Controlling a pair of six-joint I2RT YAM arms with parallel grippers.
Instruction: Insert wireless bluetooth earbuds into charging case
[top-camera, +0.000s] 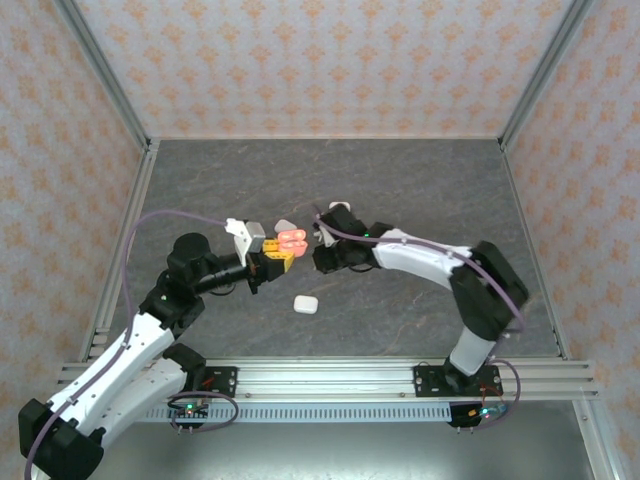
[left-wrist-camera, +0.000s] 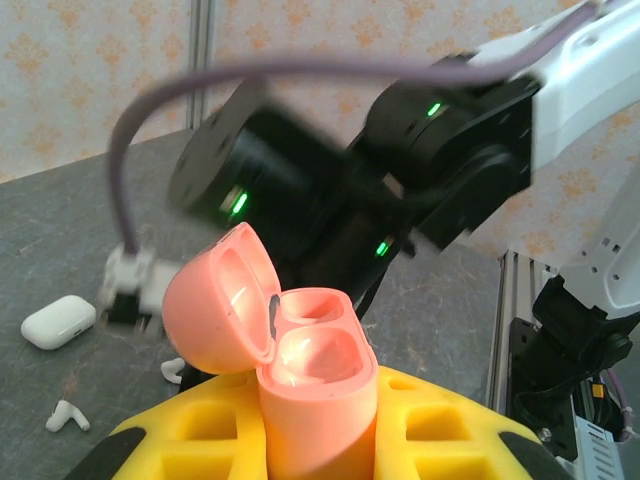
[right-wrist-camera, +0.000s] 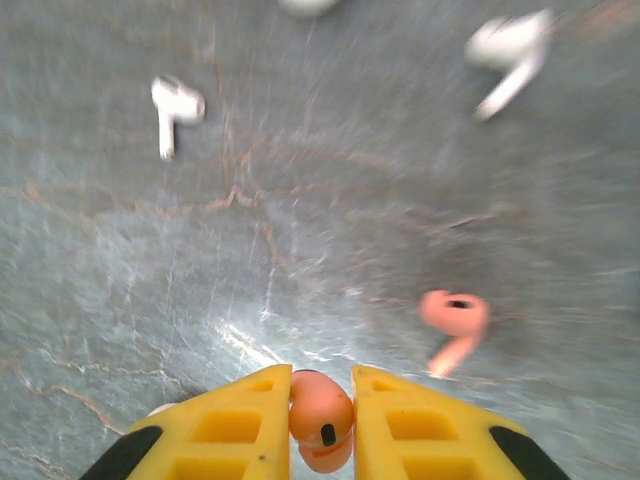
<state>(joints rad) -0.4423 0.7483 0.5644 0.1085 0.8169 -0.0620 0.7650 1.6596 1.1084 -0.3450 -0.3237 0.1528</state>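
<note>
My left gripper (top-camera: 276, 257) (left-wrist-camera: 318, 410) is shut on a salmon-pink charging case (top-camera: 291, 240) (left-wrist-camera: 318, 385). The case stands upright between the yellow fingers, and its lid (left-wrist-camera: 213, 312) is swung open to the left over two empty wells. Just right of the case, my right gripper (top-camera: 322, 254) (right-wrist-camera: 321, 405) is shut on a salmon-pink earbud (right-wrist-camera: 322, 418). A second pink earbud (right-wrist-camera: 455, 320) lies on the table beyond it. Two white earbuds (right-wrist-camera: 172, 105) (right-wrist-camera: 510, 48) lie farther off.
A shut white case (top-camera: 305, 304) (left-wrist-camera: 58, 321) lies on the grey table near the front. White earbuds (left-wrist-camera: 68, 415) (left-wrist-camera: 172, 371) lie farther back. The right arm's black wrist (left-wrist-camera: 300, 200) hangs close behind the open case. Patterned walls ring the table.
</note>
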